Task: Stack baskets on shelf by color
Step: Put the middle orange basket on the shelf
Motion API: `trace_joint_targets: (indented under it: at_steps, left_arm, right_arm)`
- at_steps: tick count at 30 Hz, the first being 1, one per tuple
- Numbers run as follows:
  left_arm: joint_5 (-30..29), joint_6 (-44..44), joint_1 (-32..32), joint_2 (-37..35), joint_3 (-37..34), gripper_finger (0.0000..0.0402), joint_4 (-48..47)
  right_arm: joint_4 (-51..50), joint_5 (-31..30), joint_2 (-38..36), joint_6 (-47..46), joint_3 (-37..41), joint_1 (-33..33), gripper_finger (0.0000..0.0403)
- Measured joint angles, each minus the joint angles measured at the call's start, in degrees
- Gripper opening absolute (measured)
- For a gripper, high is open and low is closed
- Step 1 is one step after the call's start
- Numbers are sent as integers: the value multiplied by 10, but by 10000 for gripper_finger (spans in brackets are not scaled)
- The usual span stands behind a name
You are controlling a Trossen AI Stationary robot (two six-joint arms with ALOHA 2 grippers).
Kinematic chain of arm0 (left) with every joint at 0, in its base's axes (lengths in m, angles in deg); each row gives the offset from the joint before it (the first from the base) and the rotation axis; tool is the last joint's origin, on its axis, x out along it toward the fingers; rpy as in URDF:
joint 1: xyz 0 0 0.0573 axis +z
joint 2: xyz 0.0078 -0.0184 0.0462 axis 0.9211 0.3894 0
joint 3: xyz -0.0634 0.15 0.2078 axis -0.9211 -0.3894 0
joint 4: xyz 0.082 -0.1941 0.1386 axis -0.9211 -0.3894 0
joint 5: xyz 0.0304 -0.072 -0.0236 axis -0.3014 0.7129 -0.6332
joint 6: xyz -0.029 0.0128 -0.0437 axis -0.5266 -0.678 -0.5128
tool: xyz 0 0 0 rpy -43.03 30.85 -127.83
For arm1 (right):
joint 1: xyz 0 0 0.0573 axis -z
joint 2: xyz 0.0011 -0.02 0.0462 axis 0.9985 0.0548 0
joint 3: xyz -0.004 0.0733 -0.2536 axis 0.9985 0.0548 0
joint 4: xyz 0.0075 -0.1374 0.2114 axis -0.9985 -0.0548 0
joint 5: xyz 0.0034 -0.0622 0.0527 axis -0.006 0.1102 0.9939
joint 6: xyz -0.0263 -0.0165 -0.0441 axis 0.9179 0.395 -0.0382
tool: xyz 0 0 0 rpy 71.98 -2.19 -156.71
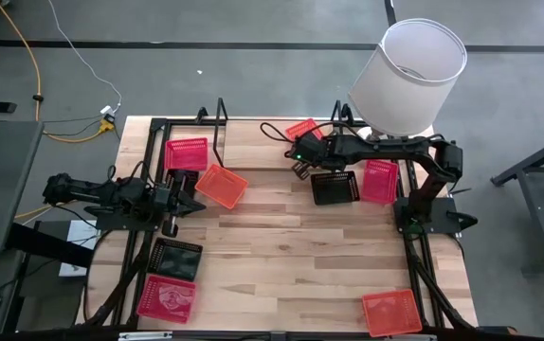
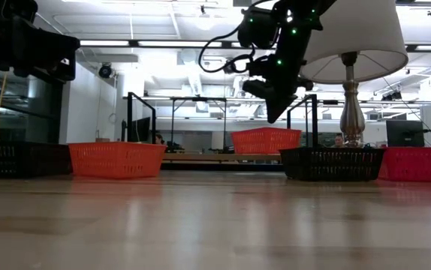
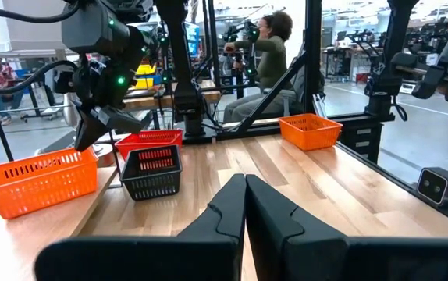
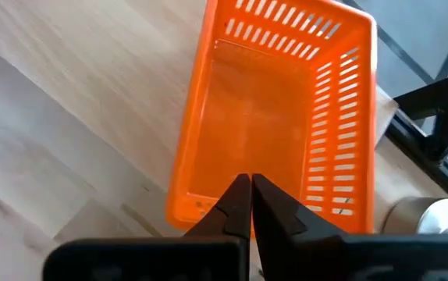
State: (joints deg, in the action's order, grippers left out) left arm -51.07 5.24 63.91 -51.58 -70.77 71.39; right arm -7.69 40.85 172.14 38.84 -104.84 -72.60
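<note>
Several baskets lie about the table. An orange basket [image 1: 303, 130] [image 4: 275, 117] rests on the shelf's wood base [image 1: 253, 142], and a pink basket [image 1: 187, 153] sits at the shelf's left end. Another orange basket [image 1: 222, 186], a black basket [image 1: 335, 187] and a pink basket [image 1: 380, 180] rest on the table. My right gripper [image 4: 250, 199] [image 2: 275, 105] is shut and hangs in the air just above the near end of the orange shelf basket, touching nothing. My left gripper [image 3: 245, 195] [image 1: 179, 204] is shut and waits at the table's left.
A white lampshade [image 1: 409, 76] stands at the far right corner. A black basket [image 1: 175, 258] and a pink basket [image 1: 166, 297] lie at the near left, and an orange basket [image 1: 391, 313] at the near right. People sit in the room behind.
</note>
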Motion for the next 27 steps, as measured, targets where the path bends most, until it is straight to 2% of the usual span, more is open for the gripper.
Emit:
trace_joint_targets:
  at_steps: [8, 16, 21, 27]
  left_arm:
    - [0, 0, 0, 0, 0, 3, 0]
    - [0, 0, 0, 0, 0, 3, 0]
    - [0, 0, 0, 0, 0, 3, 0]
    - [0, 0, 0, 0, 0, 3, 0]
  right_arm:
    - [15, 5, 2, -14, 0, 0, 0]
    - [21, 10, 54, -10, 1, 5, 0]
    - [33, 7, 56, -9, 1, 5, 0]
    - [54, 49, 55, -40, 1, 5, 0]
